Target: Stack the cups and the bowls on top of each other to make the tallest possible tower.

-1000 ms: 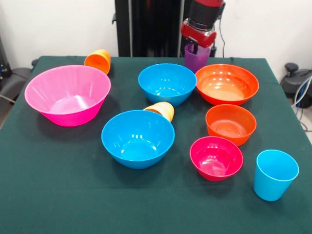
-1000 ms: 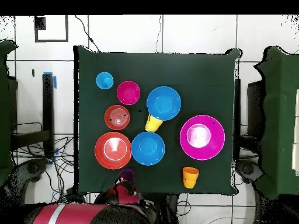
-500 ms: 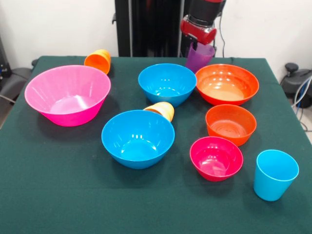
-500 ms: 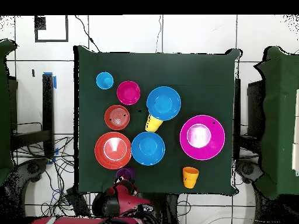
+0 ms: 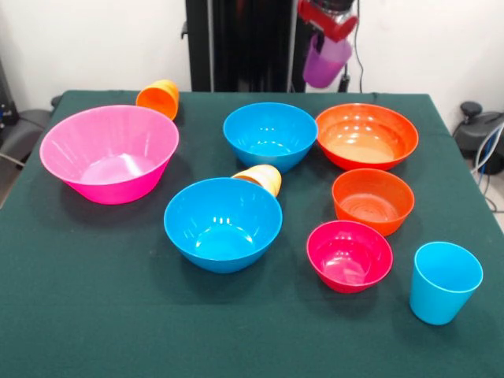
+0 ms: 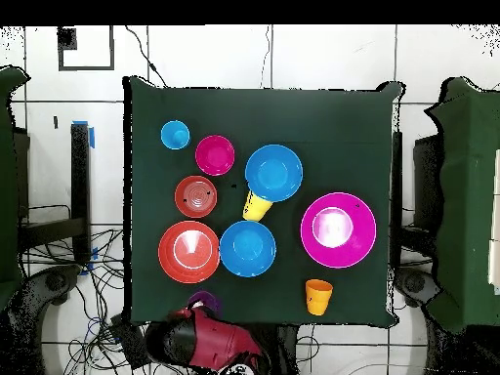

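Observation:
My gripper (image 5: 323,35) is shut on the translucent purple cup (image 5: 327,61) and holds it tilted in the air above the table's far edge, behind the wide orange-red bowl (image 5: 366,135). In the overhead view the purple cup (image 6: 202,300) shows just past the arm (image 6: 210,339). On the table stand the large pink bowl (image 5: 109,152), two blue bowls (image 5: 269,135) (image 5: 223,224), the small orange bowl (image 5: 372,200) and the small magenta bowl (image 5: 349,255). The light blue cup (image 5: 443,282) stands upright at the front right. The orange cup (image 5: 158,98) and the yellow-orange cup (image 5: 260,179) lie on their sides.
The green table (image 5: 94,315) has open cloth along its near side and front left. The robot's black pedestal (image 5: 236,43) stands behind the far edge. Cables and equipment lie beside the table on the right (image 5: 482,134).
My gripper has risen with the purple cup, lifting it off the table's far edge, and the cup has tilted.

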Controlling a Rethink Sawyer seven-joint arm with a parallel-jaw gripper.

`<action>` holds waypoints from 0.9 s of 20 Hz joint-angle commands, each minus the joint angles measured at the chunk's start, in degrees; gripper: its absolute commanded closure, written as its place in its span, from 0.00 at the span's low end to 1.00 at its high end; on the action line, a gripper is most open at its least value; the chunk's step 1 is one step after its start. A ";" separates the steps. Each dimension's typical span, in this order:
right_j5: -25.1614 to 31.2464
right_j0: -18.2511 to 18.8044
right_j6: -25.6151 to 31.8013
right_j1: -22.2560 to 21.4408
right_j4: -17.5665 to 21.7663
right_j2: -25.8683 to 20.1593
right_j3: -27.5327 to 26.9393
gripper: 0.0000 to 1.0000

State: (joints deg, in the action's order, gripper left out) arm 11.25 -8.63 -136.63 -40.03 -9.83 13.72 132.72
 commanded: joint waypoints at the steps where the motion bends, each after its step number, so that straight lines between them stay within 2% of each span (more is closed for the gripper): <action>1: 19.68 -1.84 -7.88 -7.30 -1.78 0.44 -11.06 1.00; 6: 24.27 -2.92 -8.95 -8.46 -1.32 1.39 -13.04 1.00; 8: 23.50 -2.36 -8.47 -8.79 -1.97 0.39 -13.47 1.00; 13: 10.39 3.82 -1.61 -9.42 -2.96 -7.37 -10.96 1.00; 16: 2.14 7.05 -0.40 -8.62 0.02 -10.38 -10.84 1.00; 18: -2.66 11.04 0.41 -7.58 1.43 -14.43 -9.61 1.00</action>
State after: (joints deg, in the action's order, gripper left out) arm 20.76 -3.50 -136.63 -50.28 -10.40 11.34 124.42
